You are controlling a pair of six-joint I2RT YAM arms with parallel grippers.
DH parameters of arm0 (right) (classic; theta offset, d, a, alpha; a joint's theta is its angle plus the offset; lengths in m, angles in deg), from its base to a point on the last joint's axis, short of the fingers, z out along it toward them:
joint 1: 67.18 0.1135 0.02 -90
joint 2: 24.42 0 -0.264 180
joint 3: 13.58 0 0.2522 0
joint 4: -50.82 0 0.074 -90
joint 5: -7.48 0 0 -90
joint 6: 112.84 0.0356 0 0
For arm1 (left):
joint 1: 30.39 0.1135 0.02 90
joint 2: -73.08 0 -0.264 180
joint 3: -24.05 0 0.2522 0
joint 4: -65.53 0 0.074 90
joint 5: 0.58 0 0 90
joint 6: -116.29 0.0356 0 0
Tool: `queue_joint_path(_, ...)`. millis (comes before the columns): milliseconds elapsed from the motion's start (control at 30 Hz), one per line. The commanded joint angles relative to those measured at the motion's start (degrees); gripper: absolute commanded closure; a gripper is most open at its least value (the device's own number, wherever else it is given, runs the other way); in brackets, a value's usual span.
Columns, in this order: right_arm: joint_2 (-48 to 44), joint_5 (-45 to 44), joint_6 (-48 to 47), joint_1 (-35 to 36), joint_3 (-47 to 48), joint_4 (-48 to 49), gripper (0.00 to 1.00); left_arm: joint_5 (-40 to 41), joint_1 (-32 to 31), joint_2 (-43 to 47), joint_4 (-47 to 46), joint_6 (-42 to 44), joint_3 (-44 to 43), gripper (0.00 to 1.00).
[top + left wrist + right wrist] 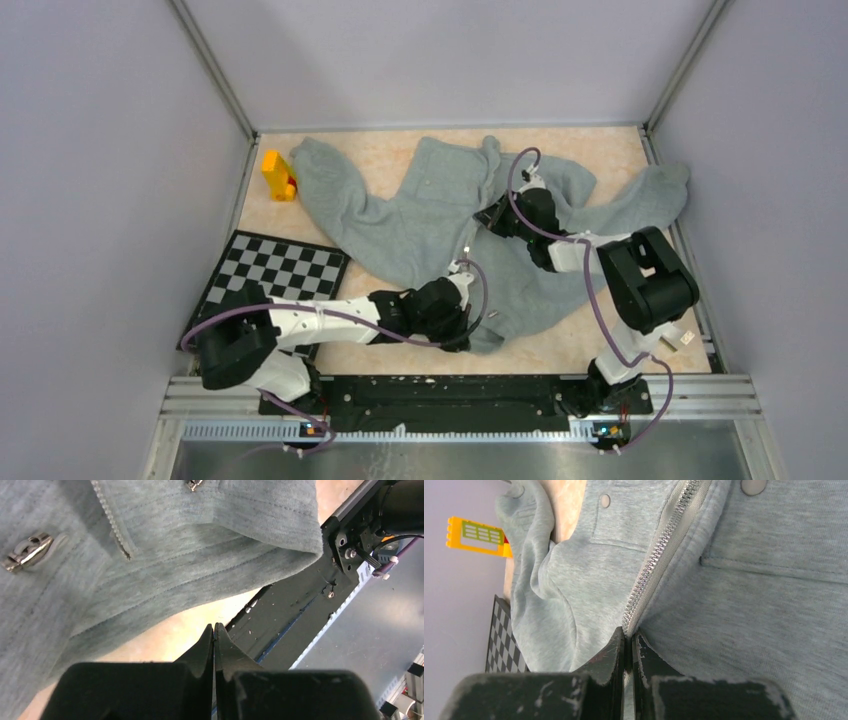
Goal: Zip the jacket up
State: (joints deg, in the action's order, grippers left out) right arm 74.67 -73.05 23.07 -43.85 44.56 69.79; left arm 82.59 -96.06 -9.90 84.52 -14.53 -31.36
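Observation:
The grey fleece jacket lies spread across the table, sleeves out to the left and right. My right gripper is over its chest. In the right wrist view it is shut on the centre zipper, whose tape runs in between the fingertips. Snap buttons and a pocket flap show beside it. My left gripper is near the hem. In the left wrist view it is shut and empty over bare table just off the hem. A metal zipper part and zipper teeth lie on the fabric.
A yellow toy block sits at the back left, also in the right wrist view. A checkerboard lies at the left. The black front rail runs close to the left gripper. Walls enclose the table.

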Motion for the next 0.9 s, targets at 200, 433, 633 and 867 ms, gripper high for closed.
queue_joint_path(200, -2.8, 12.2, -6.2, -0.8, -1.9, 10.6, 1.00, -6.8, 13.0, 7.6, -1.1, 4.1, -4.4, 0.45)
queue_joint_path(433, -3.4, 13.1, -5.0, -0.9, -2.4, 10.5, 1.00, 1.0, 19.2, 1.4, -7.1, 7.3, -9.4, 0.43)
queue_joint_path(633, -3.7, 13.2, -5.6, -0.9, -2.6, 10.0, 1.00, 17.2, 15.7, -8.6, 3.1, 9.8, -20.4, 0.52)
queue_joint_path(867, -3.4, 13.4, -5.4, -0.9, -2.9, 11.0, 1.00, 24.7, 12.6, -10.2, 7.1, 10.3, -22.6, 0.57)
